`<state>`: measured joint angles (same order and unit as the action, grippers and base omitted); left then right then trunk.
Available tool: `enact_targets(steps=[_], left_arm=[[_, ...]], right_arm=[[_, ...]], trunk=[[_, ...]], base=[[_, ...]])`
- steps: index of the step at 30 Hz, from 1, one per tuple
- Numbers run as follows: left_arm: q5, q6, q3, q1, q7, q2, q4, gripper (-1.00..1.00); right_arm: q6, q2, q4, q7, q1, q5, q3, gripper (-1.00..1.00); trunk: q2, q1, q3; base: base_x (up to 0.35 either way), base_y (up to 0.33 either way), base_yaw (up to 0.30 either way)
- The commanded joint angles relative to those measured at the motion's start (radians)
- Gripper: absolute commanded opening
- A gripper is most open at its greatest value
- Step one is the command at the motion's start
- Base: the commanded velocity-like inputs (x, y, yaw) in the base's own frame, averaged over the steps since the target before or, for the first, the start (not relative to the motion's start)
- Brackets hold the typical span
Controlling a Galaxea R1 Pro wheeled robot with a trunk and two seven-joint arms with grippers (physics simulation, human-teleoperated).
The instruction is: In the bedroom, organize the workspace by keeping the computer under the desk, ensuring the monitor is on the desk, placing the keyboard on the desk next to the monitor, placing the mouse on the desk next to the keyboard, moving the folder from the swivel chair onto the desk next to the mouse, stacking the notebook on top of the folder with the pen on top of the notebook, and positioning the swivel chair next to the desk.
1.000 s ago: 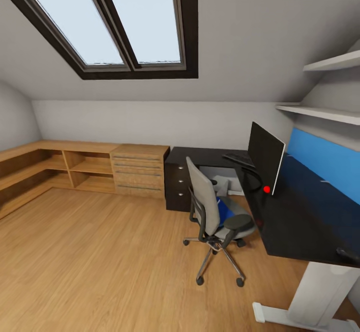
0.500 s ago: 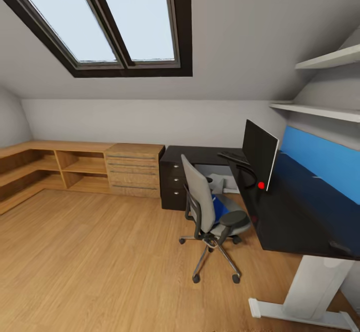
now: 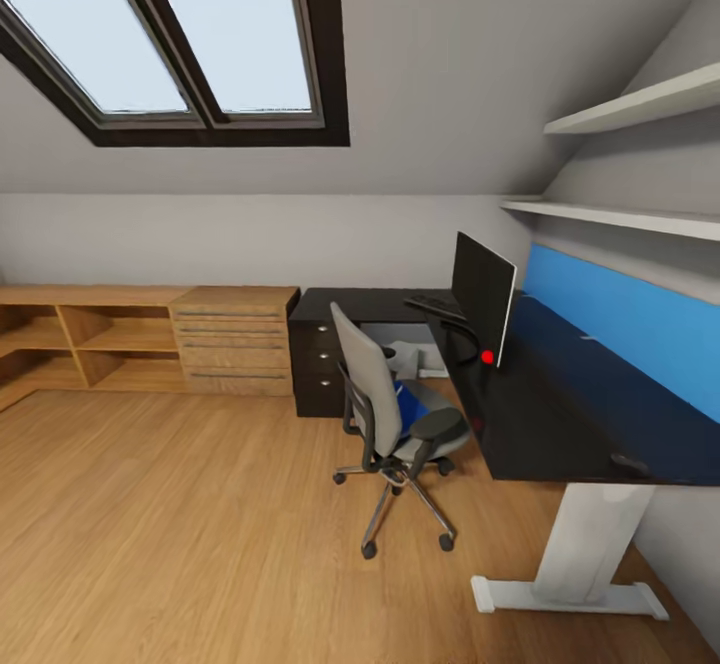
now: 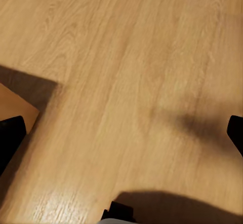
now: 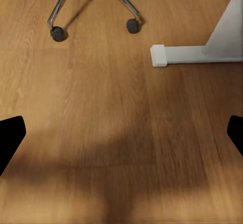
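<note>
Head view: the worktop (image 3: 560,414), a long black L-shaped desk with a blue back panel, runs along the right wall on its white leg (image 3: 585,554). The monitor (image 3: 482,306) already stands on it, so that requirement looks met. A flat dark shape beyond the monitor is probably the keyboard (image 3: 435,305), on the worktop and close to the screen. A small dark lump near the front edge may be the mouse (image 3: 630,463); if so it lies well apart from the keyboard and needs moving. The swivel chair (image 3: 390,414) sits just beside the worktop, its back turned to the robot, with the bright blue folder (image 3: 408,402) lying on the seat, so that transfer is not done. A pale grey form under the worktop could be the computer (image 3: 408,356), though I cannot be sure. Notebook and pen I cannot make out. By my reckoning, most of the stacking work remains.

Left wrist view: the left end effector (image 4: 121,133) hangs over bare wooden floor (image 4: 126,57), its dark fingertips (image 4: 10,135) spread wide at either edge, released and carrying nothing.

Right wrist view: the right end effector (image 5: 121,133) is likewise spread and empty. Ahead of it, well beyond the fingertips (image 5: 11,133), are the chair's chrome base and casters (image 5: 57,33) and the foot of the white leg (image 5: 164,55).
</note>
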<state>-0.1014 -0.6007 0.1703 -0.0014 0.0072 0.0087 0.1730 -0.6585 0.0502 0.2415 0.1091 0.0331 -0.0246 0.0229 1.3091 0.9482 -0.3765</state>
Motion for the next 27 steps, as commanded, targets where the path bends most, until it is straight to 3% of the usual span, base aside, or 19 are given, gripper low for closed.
enact_targets(steps=[1,9,27], left_arm=[[-0.01,-0.002,-0.006,0.0,0.001,0.0,0.0,1.0],[-0.009,-0.002,-0.006,0.0,0.001,0.001,0.0,1.0],[-0.01,-0.002,-0.007,0.0,0.001,0.001,0.0,1.0]], right_arm=[[-0.003,0.0,-0.001,0.003,0.001,-0.003,0.002,1.0],[-0.003,-0.006,-0.001,-0.042,0.001,-0.003,0.003,1.0],[-0.009,-0.001,-0.001,-0.046,0.001,-0.003,0.003,1.0]], trunk=[[0.008,0.004,-0.004],[0.064,0.035,-0.03],[0.19,0.104,-0.088]], base=[[0.0,0.0,-0.048],[0.0,0.0,-0.007],[0.0,0.0,-0.019]])
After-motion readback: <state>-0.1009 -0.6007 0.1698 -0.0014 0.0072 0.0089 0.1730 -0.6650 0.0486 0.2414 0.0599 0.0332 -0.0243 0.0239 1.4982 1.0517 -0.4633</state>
